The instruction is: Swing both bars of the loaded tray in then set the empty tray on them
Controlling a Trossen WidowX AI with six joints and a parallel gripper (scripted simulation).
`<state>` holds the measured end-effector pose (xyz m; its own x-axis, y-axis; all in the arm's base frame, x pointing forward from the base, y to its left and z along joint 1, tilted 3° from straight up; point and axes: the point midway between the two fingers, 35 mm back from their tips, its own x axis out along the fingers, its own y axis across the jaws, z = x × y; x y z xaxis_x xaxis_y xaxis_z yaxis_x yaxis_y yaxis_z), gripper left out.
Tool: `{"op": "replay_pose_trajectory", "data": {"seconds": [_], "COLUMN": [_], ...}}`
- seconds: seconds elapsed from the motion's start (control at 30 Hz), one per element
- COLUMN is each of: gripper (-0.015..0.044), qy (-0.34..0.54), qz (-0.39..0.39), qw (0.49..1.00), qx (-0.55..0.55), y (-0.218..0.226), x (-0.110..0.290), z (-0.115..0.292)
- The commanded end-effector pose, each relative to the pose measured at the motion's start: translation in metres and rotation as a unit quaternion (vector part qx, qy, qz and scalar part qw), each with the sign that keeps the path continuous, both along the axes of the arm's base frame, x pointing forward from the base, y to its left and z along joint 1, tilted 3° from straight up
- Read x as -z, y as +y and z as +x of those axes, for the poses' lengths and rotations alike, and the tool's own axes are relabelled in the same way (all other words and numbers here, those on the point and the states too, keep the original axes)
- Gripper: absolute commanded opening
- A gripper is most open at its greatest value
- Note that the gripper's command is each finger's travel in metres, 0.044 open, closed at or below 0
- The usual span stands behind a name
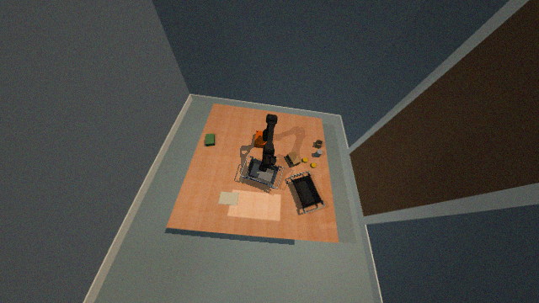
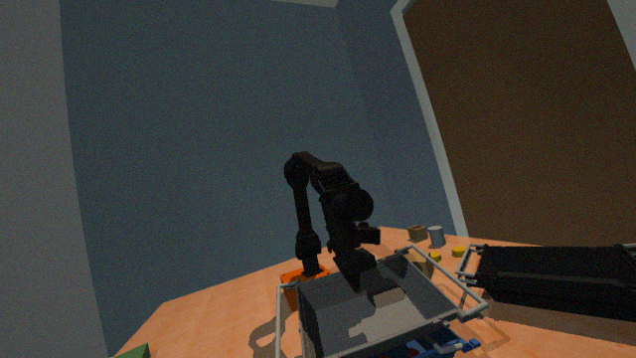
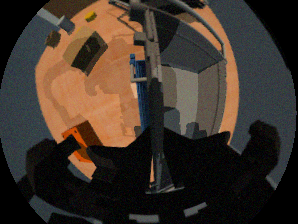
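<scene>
My gripper [image 1: 264, 167] [image 2: 356, 282] [image 3: 154, 128] is shut on the near wall of the empty grey tray [image 1: 255, 169] [image 2: 343, 318] [image 3: 193, 90]. I hold the tray roughly level over the loaded tray [image 2: 439, 343] [image 3: 137, 70], whose blue body and blocks show just under its front edge. Wire bars [image 2: 449, 280] [image 1: 242, 173] show around the grey tray's ends. I cannot tell whether the grey tray rests on the loaded tray's bars or hangs just above them. Most of the load is hidden by the grey tray.
A black tray [image 1: 306, 193] [image 2: 552, 283] with wire bars lies to the right. An orange block [image 1: 258, 139] [image 2: 293, 290] sits at the arm's base. An olive box [image 1: 292, 159], yellow discs [image 1: 305, 160], a grey cylinder [image 2: 436, 236] and a green block [image 1: 210, 139] lie around.
</scene>
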<state>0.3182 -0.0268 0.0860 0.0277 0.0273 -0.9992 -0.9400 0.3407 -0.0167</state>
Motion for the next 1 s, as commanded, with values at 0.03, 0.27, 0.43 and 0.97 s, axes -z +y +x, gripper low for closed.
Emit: {"op": "replay_pose_trajectory", "data": {"seconds": [0.03, 0.27, 0.43, 0.97], "gripper": [0.0000, 0.0000, 0.0000, 0.0000], "qy": [0.009, 0.009, 0.001, 0.009], "qz": [0.005, 0.005, 0.000, 0.005], "qw": [1.000, 1.000, 1.000, 1.000], "qx": [0.001, 0.001, 0.000, 0.001], "y": [0.002, 0.002, 0.000, 0.004], "x": [0.004, 0.004, 0.001, 0.011], "z": [-0.004, -0.004, -0.001, -0.007]}}
